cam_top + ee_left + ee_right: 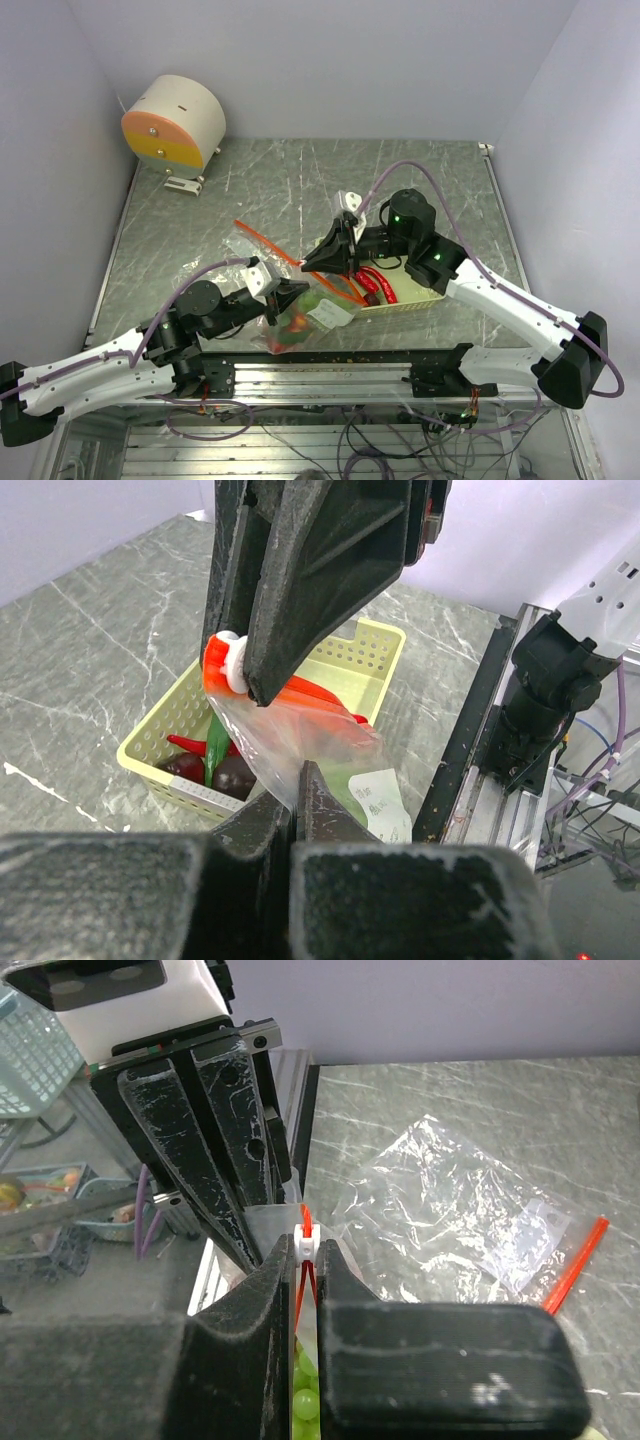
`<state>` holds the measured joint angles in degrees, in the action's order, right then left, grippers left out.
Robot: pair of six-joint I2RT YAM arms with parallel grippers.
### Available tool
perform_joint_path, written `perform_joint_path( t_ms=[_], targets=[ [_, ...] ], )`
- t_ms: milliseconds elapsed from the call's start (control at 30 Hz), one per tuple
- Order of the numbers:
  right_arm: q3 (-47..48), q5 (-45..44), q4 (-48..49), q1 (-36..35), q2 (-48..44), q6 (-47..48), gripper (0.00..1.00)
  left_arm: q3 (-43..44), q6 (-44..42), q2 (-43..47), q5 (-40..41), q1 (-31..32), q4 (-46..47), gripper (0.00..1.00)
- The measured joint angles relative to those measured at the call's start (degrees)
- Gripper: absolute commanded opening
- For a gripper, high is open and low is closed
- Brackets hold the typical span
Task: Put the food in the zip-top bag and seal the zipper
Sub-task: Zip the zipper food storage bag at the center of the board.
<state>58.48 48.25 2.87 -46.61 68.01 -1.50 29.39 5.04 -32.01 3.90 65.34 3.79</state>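
Left gripper (291, 296) pinched shut on clear crinkly zip-top bag (300, 322), hanging just beside pale yellow basket (412, 303); right gripper (328, 262) clamped on orange-red zipper strip (213, 675). Film judged light, limp, slippery: hold the stiffer zipper edge, not the film

Zip-top bag (322, 314): clear, crinkled plastic, held aloft just left of the basket (418, 302) in the top view. It hangs mouth-up, with a white label (380, 802) on its side.

Zipper (303, 1282): orange-red strip along the bag's top edge, carrying a white slider (307, 1245). How far it is sealed cannot be told.

Food: green grapes (305, 1400) and some red pieces sit low inside the bag. Red chili peppers (376, 285) and dark purple pieces (232, 776) lie in the basket.
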Motion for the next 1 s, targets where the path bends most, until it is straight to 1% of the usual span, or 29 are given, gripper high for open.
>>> perform_joint_path(
  t_ms=[300,400,533,567,600,633,667,700,833,1000],
  targets=[
    [-0.1,2.2,0.0,0.9,0.0,-0.5,0.0,0.0,0.1,-0.1,0.3,0.0,-0.1,0.08],
    [-0.1,3.8,0.0,1.2,0.0,-0.7,0.0,0.0,-0.1,-0.1,0.3,0.0,-0.1,0.18],
    [0.0,5.9,-0.1,1.2,0.4,-0.9,0.0,0.0,-0.7,-1.0,-0.2,0.0,0.9,0.26],
    [0.0,6.5,-0.2,1.2,0.7,-1.0,0.0,0.0,-1.0,-1.6,-0.6,0.0,1.4,0.27],
    [0.0,6.8,-0.3,1.2,1.0,-1.0,0.0,0.0,-1.2,-1.9,-0.9,0.0,1.7,0.23],
    [0.0,7.3,-0.5,1.2,1.4,-1.0,0.0,0.0,-1.6,-2.4,-1.3,0.0,2.3,0.17],
    [0.0,7.6,-0.8,1.2,1.7,-1.0,0.0,0.0,-1.7,-2.9,-1.7,0.0,2.7,0.09],
    [0.0,7.8,-1.0,1.3,1.9,-1.0,0.0,0.1,-1.9,-3.4,-2.0,0.0,3.1,0.07],
    [0.0,8.0,-2.3,1.4,1.9,-1.0,0.0,0.2,-2.9,-4.9,-2.6,0.0,4.3,0.07],
    [0.0,7.4,-3.3,1.7,1.8,-0.2,0.0,0.4,-2.7,-4.7,-2.6,0.0,3.5,0.07]
  ],
)
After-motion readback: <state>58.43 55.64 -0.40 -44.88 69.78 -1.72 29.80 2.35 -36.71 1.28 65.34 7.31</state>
